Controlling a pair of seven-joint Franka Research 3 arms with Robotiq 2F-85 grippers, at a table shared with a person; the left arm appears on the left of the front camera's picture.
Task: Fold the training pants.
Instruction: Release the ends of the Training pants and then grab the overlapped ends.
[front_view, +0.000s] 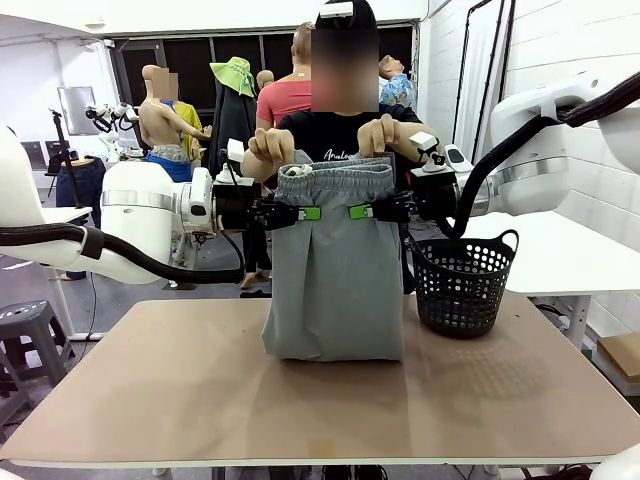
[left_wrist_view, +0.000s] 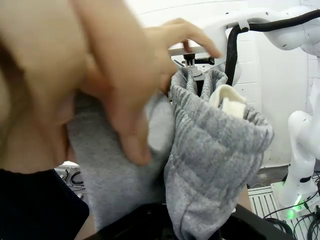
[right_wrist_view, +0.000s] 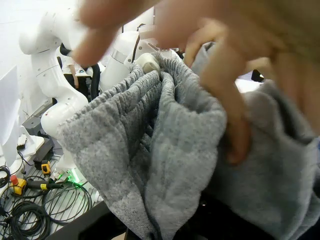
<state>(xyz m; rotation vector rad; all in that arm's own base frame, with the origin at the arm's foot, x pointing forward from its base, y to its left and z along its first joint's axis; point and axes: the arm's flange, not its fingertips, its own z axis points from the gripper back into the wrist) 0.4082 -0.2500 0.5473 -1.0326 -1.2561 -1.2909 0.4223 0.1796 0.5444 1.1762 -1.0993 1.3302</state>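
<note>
**Pants held up over the table, folding under way**

The broad tan wooden table (front_view: 150, 400) carries the lower end of the light grey jersey training pants (front_view: 335, 290). The rest of the garment hangs upright above it as 1 narrow panel, in the middle of the table and towards the far side.

The 2 white arms come in level from either side. The left pincer (front_view: 305, 212) is pressed together on the fabric at the panel's left edge, just below the gathered waistband (front_view: 335, 172). The right pincer (front_view: 362, 211) pinches the right edge at the same height. In both wrist views the ribbed grey cloth bunches down between the black fingers.

A black mesh plastic basket (front_view: 465, 290) stands on the table just beside the pants, on the robot's right.

The person across the table grips a separate layer of the pants just behind the waistband with 2 hands, 1 (front_view: 270, 150) above each pincer (front_view: 385, 135).

Progress, as a judgement: the panel is narrow enough to suggest the legs already lie 1 on the other, though the pictures cannot confirm it. A crosswise fold is already made. Lowering the pants flat and smoothing them remain, so part of the task lies ahead.
</note>
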